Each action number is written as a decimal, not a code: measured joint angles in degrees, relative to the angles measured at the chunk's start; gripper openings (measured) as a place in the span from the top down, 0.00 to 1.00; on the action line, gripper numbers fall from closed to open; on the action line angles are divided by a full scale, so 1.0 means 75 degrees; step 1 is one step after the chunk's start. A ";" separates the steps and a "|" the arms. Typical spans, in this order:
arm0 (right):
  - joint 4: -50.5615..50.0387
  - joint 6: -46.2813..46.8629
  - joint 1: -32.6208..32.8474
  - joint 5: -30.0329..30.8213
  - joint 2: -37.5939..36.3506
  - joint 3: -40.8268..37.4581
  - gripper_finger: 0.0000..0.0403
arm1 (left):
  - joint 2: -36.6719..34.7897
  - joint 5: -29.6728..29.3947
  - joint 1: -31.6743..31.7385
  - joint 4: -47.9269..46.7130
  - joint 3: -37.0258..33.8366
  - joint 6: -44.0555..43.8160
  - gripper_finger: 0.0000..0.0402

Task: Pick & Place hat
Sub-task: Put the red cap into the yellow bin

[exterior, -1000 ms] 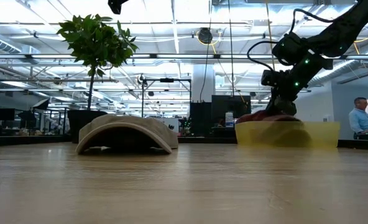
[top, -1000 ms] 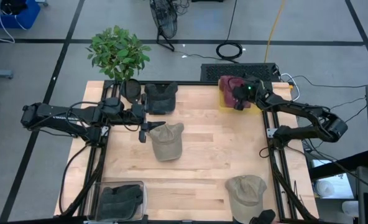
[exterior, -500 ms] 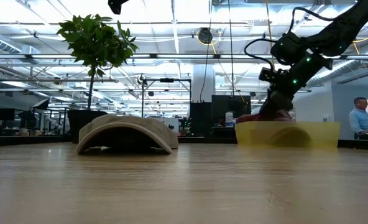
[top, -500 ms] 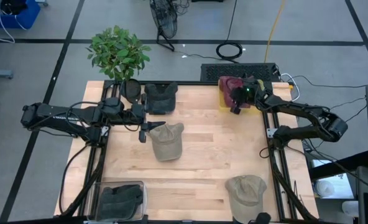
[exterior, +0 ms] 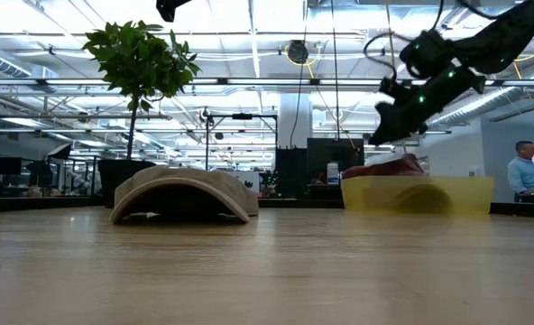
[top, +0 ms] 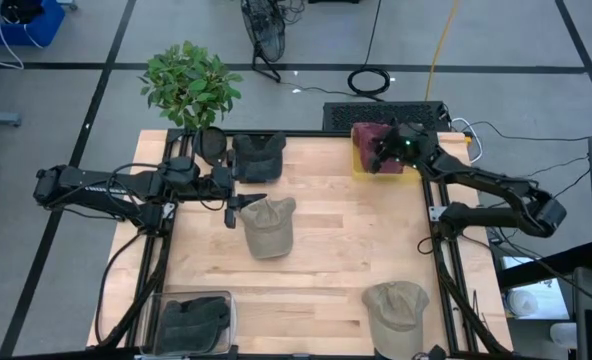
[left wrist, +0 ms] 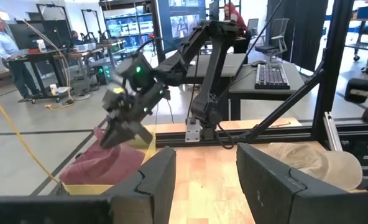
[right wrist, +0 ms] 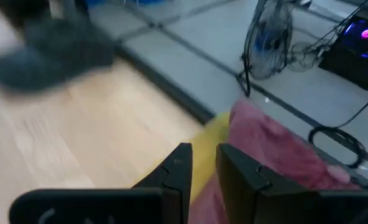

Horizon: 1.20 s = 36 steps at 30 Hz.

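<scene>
A maroon hat (top: 368,135) lies in the yellow bin (top: 360,167) at the table's far right corner; it bulges above the bin's rim in the low view (exterior: 386,168). My right gripper (top: 380,156) hovers just above it (exterior: 382,126), fingers narrowly open and holding nothing (right wrist: 202,163). A tan hat (top: 269,226) rests on its brim at the table's middle. My left gripper (top: 234,208) waits part open high above the table, apart from that hat.
A dark hat (top: 257,156) lies at the far edge, a second tan hat (top: 394,305) sits near the near right corner, and another dark hat lies in a clear bin (top: 194,322) at the near left. A potted plant (top: 189,85) stands behind the far left corner.
My right gripper has risen out of the yellow bin, off the maroon hat, and moved a little to the left. The maroon hat has stayed in the bin.
</scene>
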 joint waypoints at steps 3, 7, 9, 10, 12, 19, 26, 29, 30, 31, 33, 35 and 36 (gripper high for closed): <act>0.0134 0.0623 0.0003 0.0004 -0.0410 0.0000 0.84 | 0.0000 0.0002 -0.0001 0.0000 0.0000 0.0007 0.57; 0.0084 0.0928 0.0006 -0.0006 -0.0760 0.0000 0.84 | -0.0002 0.0000 0.0002 0.0000 0.0000 0.0028 0.57; 0.0067 0.0934 0.0048 -0.0006 -0.0797 0.0000 0.84 | -0.0001 0.0000 0.0002 0.0000 0.0000 0.0119 0.57; 0.0061 0.0934 0.0085 -0.0006 -0.0789 0.0000 0.84 | -0.0003 0.0002 -0.0001 0.0000 0.0000 0.0148 0.57; 0.0075 0.0933 0.0143 -0.0012 -0.0745 0.0000 0.84 | 0.0000 -0.0001 0.0002 0.0000 0.0000 0.0150 0.57; 0.0129 0.0501 0.0201 0.0003 -0.0683 0.0000 0.84 | 0.0000 -0.0001 0.0002 0.0009 0.0000 0.0150 0.57; 0.0121 0.0390 0.0199 0.0005 -0.0683 0.0000 0.84 | 0.0000 -0.0001 0.0002 0.0009 0.0000 0.0150 0.57; -0.0008 0.0955 0.0199 0.0997 -0.0651 -0.0024 0.85 | -0.0002 -0.0001 0.0002 0.0009 0.0000 0.0150 0.57; -0.0010 0.1067 0.0196 0.1420 -0.0590 -0.0077 0.85 | -0.0001 -0.0001 0.0002 0.0009 0.0000 0.0146 0.57; -0.0004 0.1140 0.0169 0.1735 -0.0509 -0.0161 0.86 | -0.0002 -0.0001 0.0002 0.0009 0.0000 0.0140 0.57; -0.0082 0.1318 0.0060 0.1994 -0.0309 -0.0358 0.88 | -0.0003 -0.0001 0.0002 0.0009 0.0000 0.0138 0.57; 0.0049 0.1590 -0.0071 0.1809 -0.0011 -0.0509 0.91 | -0.0003 -0.0001 -0.0001 0.0011 0.0000 0.0141 0.57; 0.0134 0.1693 -0.0128 0.1607 0.0157 -0.0578 0.92 | 0.0000 -0.0001 0.0002 0.0016 0.0000 0.0152 0.57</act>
